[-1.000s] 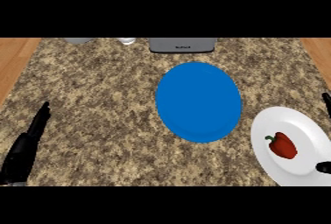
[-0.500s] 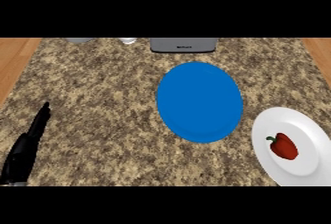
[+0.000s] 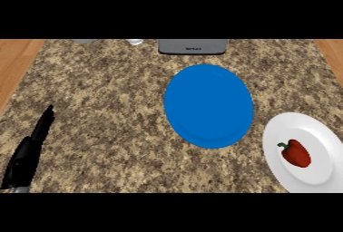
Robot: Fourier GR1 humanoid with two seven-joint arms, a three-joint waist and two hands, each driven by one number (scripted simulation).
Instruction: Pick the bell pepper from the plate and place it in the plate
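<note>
Right, the bell pepper [image 3: 295, 153] lies on its side on the white plate [image 3: 315, 131] at the counter's [image 3: 100, 90] lower right, stem toward the blue plate [image 3: 209, 106]. The blue plate sits mid-counter, bare, just beside the white one and not touching it. The left hand [image 3: 30, 149] rests at the lower left edge with its fingers straight and together, holding nothing, well apart from both plates. The right hand is not in view, so nothing can be said of its fingers. The pick has not begun.

Risks, as I judge them:
- The pepper is rounded and smooth, so it may roll or slip sideways as fingers close on it.
- A hand coming in low could nudge the white plate, which is partly cut off by the view's right edge, and shove it along the counter.
- Releasing near the blue plate's rim could let the pepper roll off onto the counter.

Counts:
- One bell pepper.
- Two plates, one white and one blue.
- One hand showing.
- Three items at the far edge: a dark grey box [image 3: 192, 46], a small pale object [image 3: 135, 41] and a grey object [image 3: 84, 41], the last two too cropped to identify.
</note>
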